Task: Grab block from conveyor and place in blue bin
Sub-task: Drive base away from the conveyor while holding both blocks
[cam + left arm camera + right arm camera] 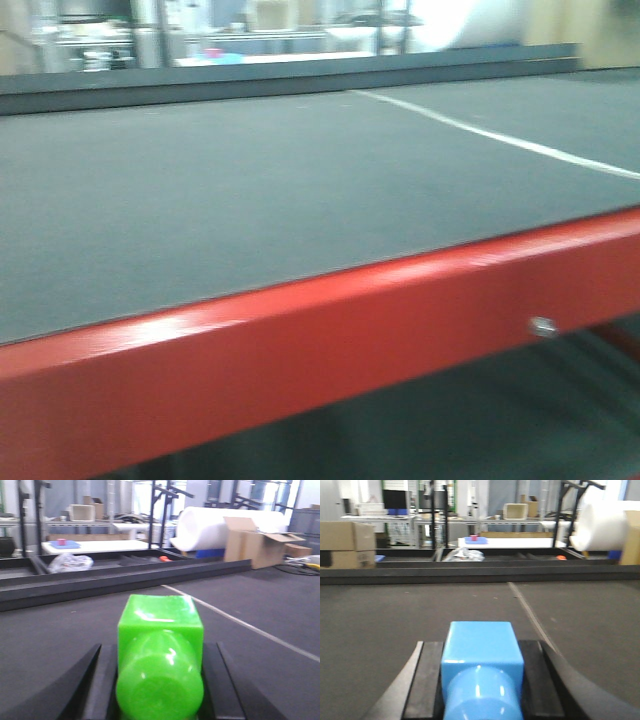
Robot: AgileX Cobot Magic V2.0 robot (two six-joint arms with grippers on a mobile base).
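Conveyor (250,190), wide and dark, with no loose block on it in the front view. Green block (160,617) pinched in left claw (160,647), long axis pointing ahead; blue block (481,640) pinched likewise in right claw (481,647). Blue bin out of sight.

The conveyor (250,200) is viewed by the front camera from low and close, across a red frame edge (300,370), toward the far rail (250,85). The wrist views are taken just above it, along the left gripper (159,649) and right gripper (482,644) (clamped on a green block (160,625) and a blue block (481,657)). The white seam line (500,135) is shared by all three.
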